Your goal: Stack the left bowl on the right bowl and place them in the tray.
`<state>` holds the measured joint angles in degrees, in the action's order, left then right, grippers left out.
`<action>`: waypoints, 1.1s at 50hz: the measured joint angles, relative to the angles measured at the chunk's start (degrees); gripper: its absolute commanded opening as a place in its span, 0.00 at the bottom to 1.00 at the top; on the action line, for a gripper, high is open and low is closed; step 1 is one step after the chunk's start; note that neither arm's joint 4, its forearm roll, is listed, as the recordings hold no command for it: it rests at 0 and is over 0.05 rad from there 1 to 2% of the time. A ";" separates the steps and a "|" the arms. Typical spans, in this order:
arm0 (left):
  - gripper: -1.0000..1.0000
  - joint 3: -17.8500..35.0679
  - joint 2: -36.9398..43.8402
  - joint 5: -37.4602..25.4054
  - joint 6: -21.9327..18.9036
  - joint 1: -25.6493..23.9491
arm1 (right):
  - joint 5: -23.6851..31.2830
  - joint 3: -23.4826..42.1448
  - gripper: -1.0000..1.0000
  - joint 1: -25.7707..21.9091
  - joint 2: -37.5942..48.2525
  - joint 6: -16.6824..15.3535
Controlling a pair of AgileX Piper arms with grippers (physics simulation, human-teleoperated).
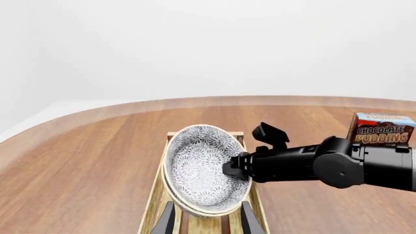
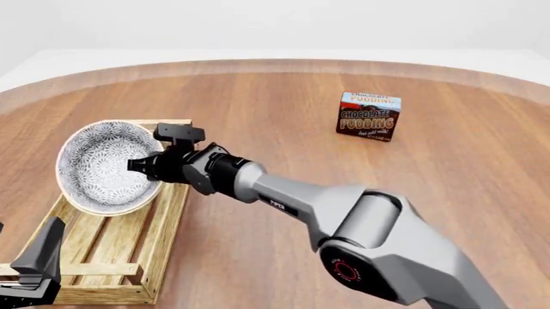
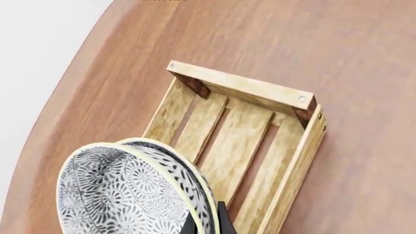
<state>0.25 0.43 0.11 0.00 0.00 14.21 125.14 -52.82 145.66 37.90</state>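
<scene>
Two patterned grey-white bowls (image 2: 102,164) are nested one inside the other and tilted on edge over the far end of the light-wood tray (image 2: 112,257). My right gripper (image 2: 142,165) reaches across from the right and is shut on the rim of the stacked bowls (image 3: 117,195), above the tray's slats (image 3: 247,141). In the left wrist view the bowls (image 1: 195,165) stand in the tray (image 1: 153,204) with the right gripper (image 1: 233,168) on their rim. My left gripper (image 1: 208,207) is open and empty at the tray's near end, also seen in the front view (image 2: 26,257).
A chocolate pudding box (image 2: 369,116) stands upright on the wooden table at the far right, also in the left wrist view (image 1: 381,129). The right arm (image 2: 361,225) stretches diagonally across the middle of the table. The table's curved far edge (image 2: 275,64) runs behind.
</scene>
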 measured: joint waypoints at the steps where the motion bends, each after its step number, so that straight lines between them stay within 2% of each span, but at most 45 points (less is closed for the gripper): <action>1: 1.00 0.00 0.00 0.00 0.00 0.00 | 0.12 0.30 0.00 0.02 0.16 -0.01; 2: 1.00 0.00 0.00 0.00 0.00 0.00 | 0.23 0.58 1.00 0.05 0.31 -0.01; 13: 1.00 0.00 0.00 0.00 0.00 0.00 | 0.38 2.63 1.00 -0.07 0.19 -0.70; 28: 1.00 0.00 0.00 0.00 0.00 0.00 | 0.36 -1.48 1.00 1.45 -5.50 -3.13; 43: 1.00 0.00 0.00 0.00 0.00 0.00 | -5.67 -15.81 1.00 2.25 -19.37 -6.38; 55: 1.00 0.00 0.00 0.00 0.00 0.00 | -14.50 -30.79 1.00 6.03 -30.74 -7.54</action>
<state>0.25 0.43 0.11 0.00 0.00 -0.30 94.35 -46.79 114.92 30.36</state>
